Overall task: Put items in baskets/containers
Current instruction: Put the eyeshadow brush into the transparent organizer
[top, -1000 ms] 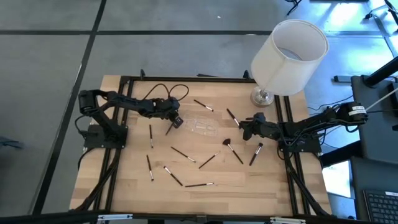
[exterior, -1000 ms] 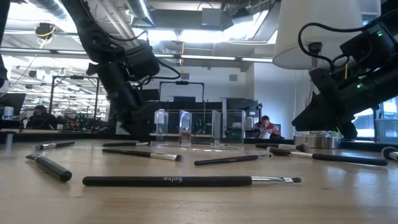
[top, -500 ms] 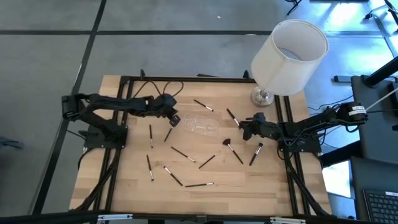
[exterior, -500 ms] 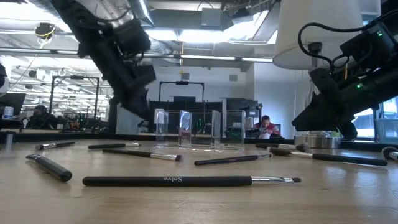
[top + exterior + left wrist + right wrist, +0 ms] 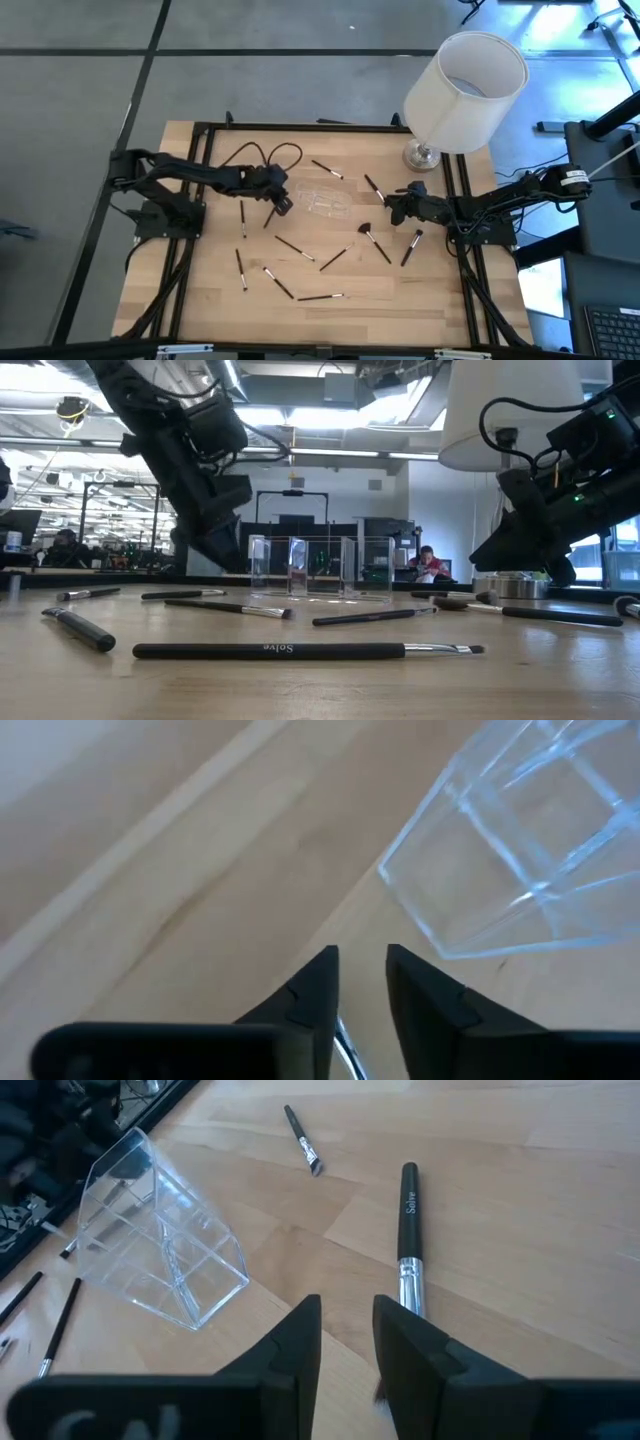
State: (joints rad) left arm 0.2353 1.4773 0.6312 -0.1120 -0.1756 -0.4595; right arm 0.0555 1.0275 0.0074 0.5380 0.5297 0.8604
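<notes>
Wooden tabletop under a white lamp at its far right corner. Clear tray lying near the middle toward the far edge, apparently holding no brushes. Brushes scattered flat across the boards, a fan brush right of the tray. Left gripper just off the tray's left side, jaws at a narrow gap with a thin brush end showing between them; whether gripped, cannot tell. Right gripper right of the tray, jaws narrow, over a brush, not holding it.
</notes>
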